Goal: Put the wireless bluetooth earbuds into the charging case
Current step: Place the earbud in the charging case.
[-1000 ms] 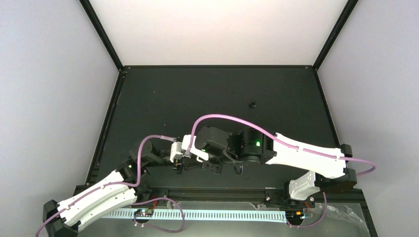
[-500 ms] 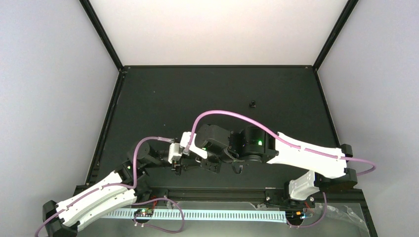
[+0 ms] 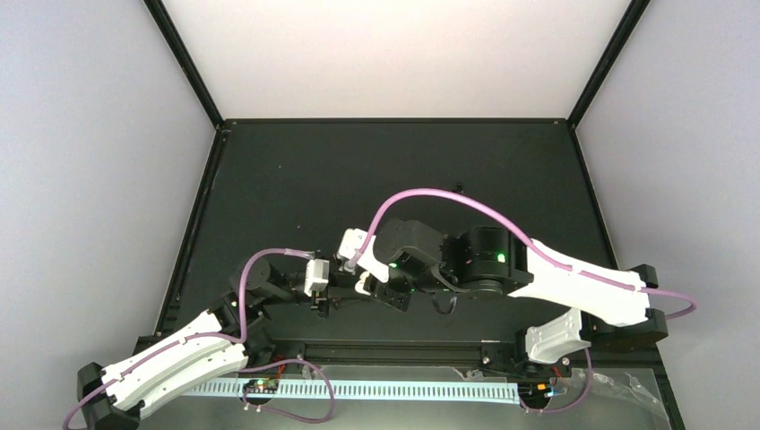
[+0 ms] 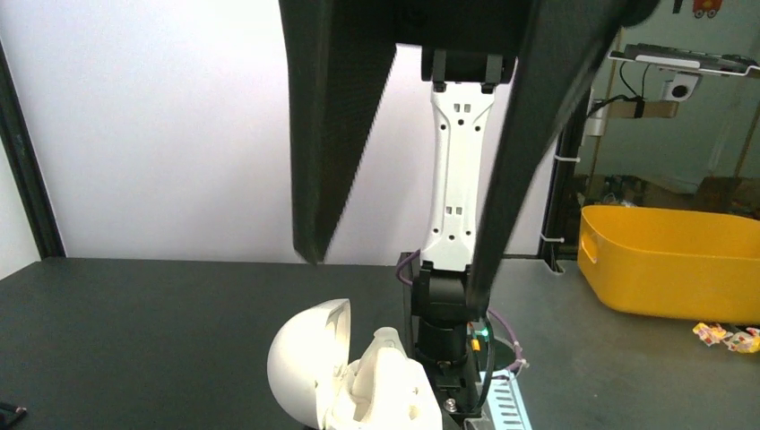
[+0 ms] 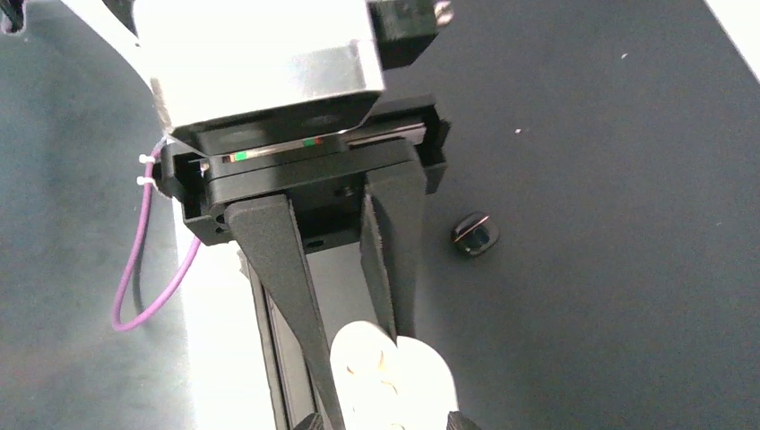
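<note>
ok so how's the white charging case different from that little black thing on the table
Colour: the charging case is glossy white, the black piece is dark all over. Size: the case looks several times bigger than the black piece. State: the case stands open, lid tipped up; the black piece is one closed lump. Both are small and rounded.

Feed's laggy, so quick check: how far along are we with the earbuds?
Done: the case is open, with what looks like an earbud standing in it. In hand: the left gripper straddles the case, grip unclear; the right gripper hangs open. Remaining: confirm both are seated; no loose one shows.
</note>
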### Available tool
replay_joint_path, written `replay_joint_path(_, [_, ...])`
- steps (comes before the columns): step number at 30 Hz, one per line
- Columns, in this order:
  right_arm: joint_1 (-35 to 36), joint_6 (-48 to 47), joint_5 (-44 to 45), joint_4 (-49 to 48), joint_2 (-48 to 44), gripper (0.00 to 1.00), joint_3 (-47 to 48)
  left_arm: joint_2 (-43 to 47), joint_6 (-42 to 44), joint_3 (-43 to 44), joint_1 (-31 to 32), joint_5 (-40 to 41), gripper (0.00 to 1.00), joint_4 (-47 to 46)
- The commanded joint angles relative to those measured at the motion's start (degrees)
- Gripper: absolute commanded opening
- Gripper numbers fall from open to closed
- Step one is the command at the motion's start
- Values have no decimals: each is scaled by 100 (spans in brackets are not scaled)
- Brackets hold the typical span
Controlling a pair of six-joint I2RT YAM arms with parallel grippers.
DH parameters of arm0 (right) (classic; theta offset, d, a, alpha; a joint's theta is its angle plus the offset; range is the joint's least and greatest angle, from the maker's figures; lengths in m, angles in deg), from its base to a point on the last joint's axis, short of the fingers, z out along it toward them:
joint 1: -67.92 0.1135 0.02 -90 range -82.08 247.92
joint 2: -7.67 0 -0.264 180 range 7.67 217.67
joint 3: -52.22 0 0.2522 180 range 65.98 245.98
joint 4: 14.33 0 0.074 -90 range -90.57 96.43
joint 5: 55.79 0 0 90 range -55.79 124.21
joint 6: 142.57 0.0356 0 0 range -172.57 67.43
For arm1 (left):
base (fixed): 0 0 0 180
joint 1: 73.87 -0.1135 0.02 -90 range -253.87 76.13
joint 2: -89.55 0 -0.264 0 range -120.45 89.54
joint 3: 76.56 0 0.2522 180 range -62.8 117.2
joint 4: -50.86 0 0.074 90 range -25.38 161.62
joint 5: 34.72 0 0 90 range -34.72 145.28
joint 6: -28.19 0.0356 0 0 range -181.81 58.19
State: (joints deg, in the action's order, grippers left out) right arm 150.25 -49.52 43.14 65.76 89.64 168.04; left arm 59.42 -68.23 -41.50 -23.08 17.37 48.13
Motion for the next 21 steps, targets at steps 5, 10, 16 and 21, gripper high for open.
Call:
replay_joint_path(5, [-4, 264, 717, -727, -824, 57, -143, 13, -63, 190, 57, -17, 1, -383])
replay_joint_path(10, [-149, 513, 1030, -1414, -1228, 79, -867, 68, -222, 199, 61, -55, 2, -545])
replay_joint_path(16, [-293, 670, 602, -2067, -1495, 91, -1395, 223, -332, 212, 55, -67, 2, -617])
replay_joint_path(21, [-296, 706, 415, -2131, -1381, 95, -1436, 250, -343, 275, 57, -100, 2, -608])
